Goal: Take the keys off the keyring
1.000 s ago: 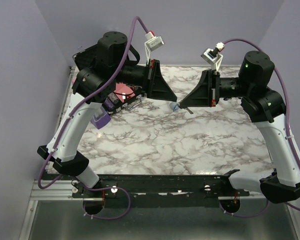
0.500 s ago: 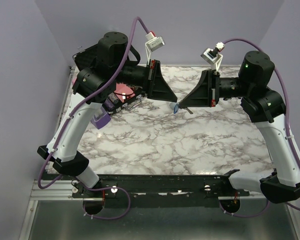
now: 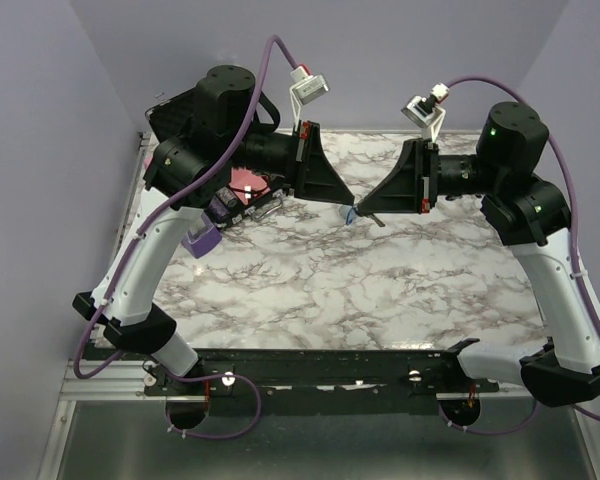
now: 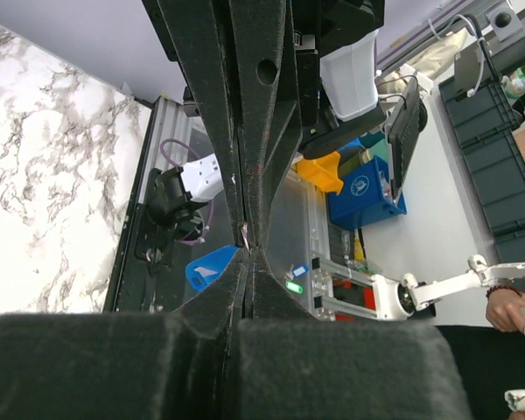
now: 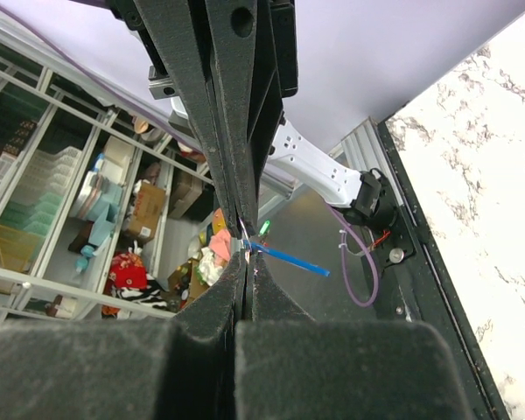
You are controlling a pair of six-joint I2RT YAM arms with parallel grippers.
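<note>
My left gripper point(image 3: 346, 204) and right gripper point(image 3: 361, 211) meet tip to tip in the air above the back middle of the marble table point(image 3: 360, 290). Both are shut. The small blue keyring point(image 3: 351, 213) sits between the tips. In the left wrist view it point(image 4: 208, 268) lies against my shut left fingertips, with a thin silver sliver point(image 4: 246, 234) pinched there. In the right wrist view it point(image 5: 289, 259) shows edge-on, sticking out right from my shut tips. A small dark key point(image 3: 377, 221) pokes out just under the right fingers.
A purple container point(image 3: 202, 238) and a pink-red object point(image 3: 248, 184) lie at the back left under the left arm. The table's black front rail point(image 3: 330, 365) runs between the two arm bases.
The blue keyring has shifted very slightly up between the tips. Both arms have stayed almost still.
</note>
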